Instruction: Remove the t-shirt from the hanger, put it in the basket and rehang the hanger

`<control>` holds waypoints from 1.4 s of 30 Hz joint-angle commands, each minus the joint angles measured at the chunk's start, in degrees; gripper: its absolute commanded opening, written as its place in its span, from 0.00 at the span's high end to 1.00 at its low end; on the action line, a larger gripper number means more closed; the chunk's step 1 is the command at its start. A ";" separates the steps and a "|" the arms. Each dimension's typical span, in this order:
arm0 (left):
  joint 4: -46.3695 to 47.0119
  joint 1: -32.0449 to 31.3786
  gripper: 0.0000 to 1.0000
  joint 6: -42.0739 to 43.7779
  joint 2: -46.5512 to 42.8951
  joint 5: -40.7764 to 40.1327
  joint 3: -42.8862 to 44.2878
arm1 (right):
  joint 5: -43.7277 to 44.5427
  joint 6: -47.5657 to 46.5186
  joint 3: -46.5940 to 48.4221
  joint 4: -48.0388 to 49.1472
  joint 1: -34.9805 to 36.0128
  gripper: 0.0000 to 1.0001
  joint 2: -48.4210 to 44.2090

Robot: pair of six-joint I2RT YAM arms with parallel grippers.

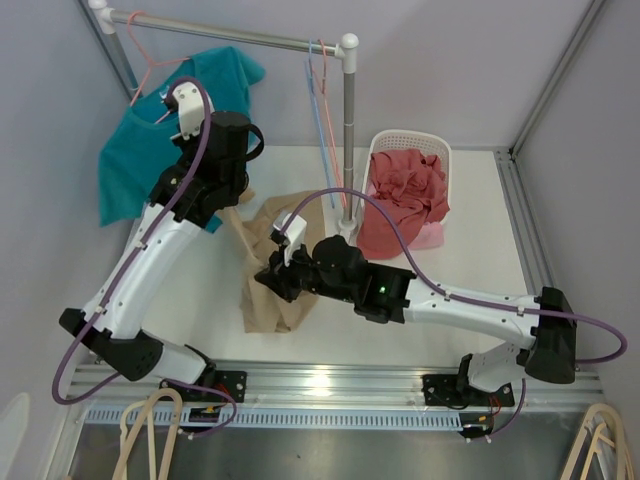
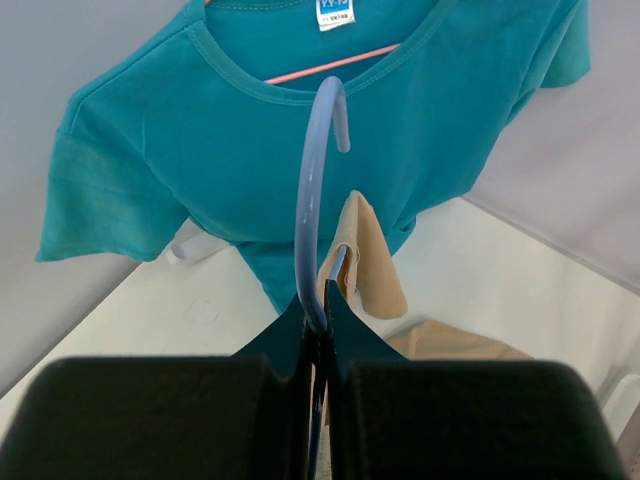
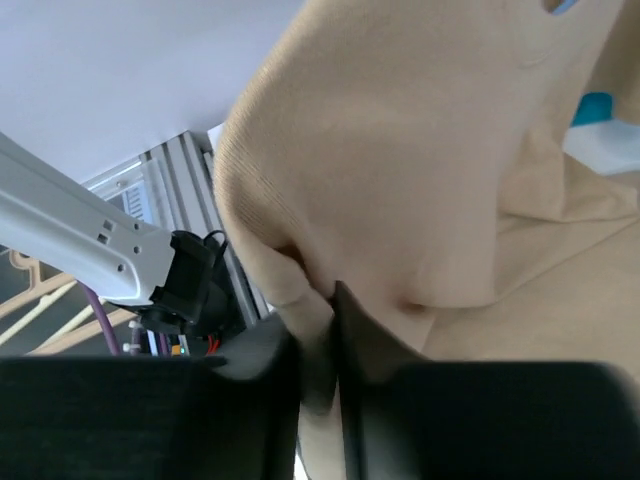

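My left gripper [image 2: 318,335] is clamped on the hanger [image 2: 308,210] hook, holding it up. Below it, my right gripper [image 3: 322,330] pinches a fold of the tan shirt [image 3: 400,150]. I judge the next move is to pull that fold down and away from the hanger.

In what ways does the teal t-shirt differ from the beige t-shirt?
The teal t-shirt hangs on a pink hanger on the rack; the beige t-shirt hangs bunched from a blue hanger held in the left gripper. No gripper touches the teal t-shirt; the right gripper pinches the beige t-shirt. Both are plain-coloured.
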 commanded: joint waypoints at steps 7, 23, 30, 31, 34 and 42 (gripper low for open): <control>7.30 1.00 0.99 2.53 5.91 0.62 2.92 | 3.05 2.83 -0.34 -2.84 4.12 1.00 -4.56; 4.58 5.75 0.99 6.48 14.46 5.10 18.56 | 16.58 14.96 -22.40 -2.87 14.85 1.00 -14.25; -11.59 5.75 0.99 0.17 5.45 30.86 20.96 | 20.64 13.56 -14.25 -8.20 8.81 1.00 -7.65; -11.94 5.75 0.99 -0.36 3.06 35.64 15.81 | 20.55 13.12 -13.19 -9.01 7.48 1.00 -7.38; -11.77 5.75 0.99 -0.10 -6.06 49.26 8.92 | 20.81 9.96 -9.93 -9.37 3.60 1.00 -6.94; -24.31 5.75 0.99 3.41 -22.00 55.21 3.54 | 18.53 9.08 -1.40 -15.70 -6.42 1.00 2.45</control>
